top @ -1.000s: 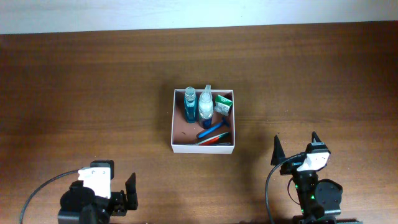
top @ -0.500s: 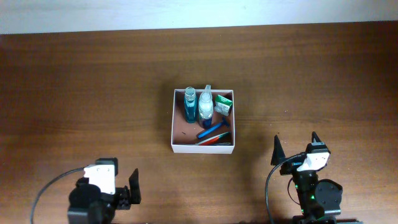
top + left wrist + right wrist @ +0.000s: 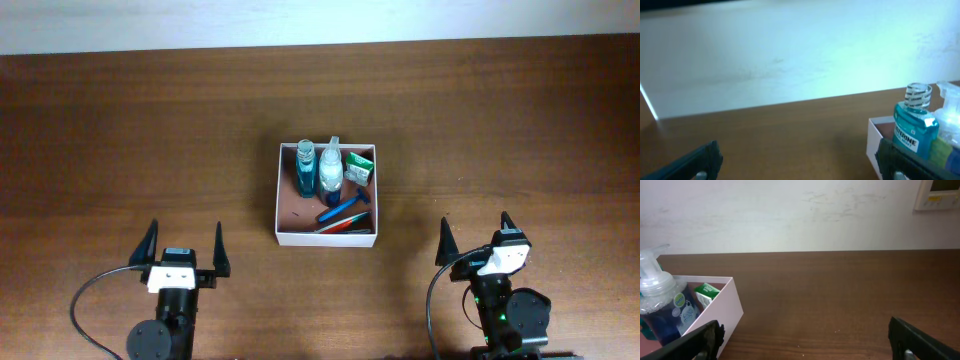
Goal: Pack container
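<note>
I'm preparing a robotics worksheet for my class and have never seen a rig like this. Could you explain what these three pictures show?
The machine is a pair of robot arms at a brown table. The overhead picture looks straight down. The other two pictures come from a camera on each arm's wrist, looking out past its own dark fingers. The left end effector and the right end effector are both open and hold nothing. Beyond them stands a white-walled container. It holds a blue mouthwash bottle, a pump bottle, a green-and-white packet, a blue razor and a flat red item.
</note>
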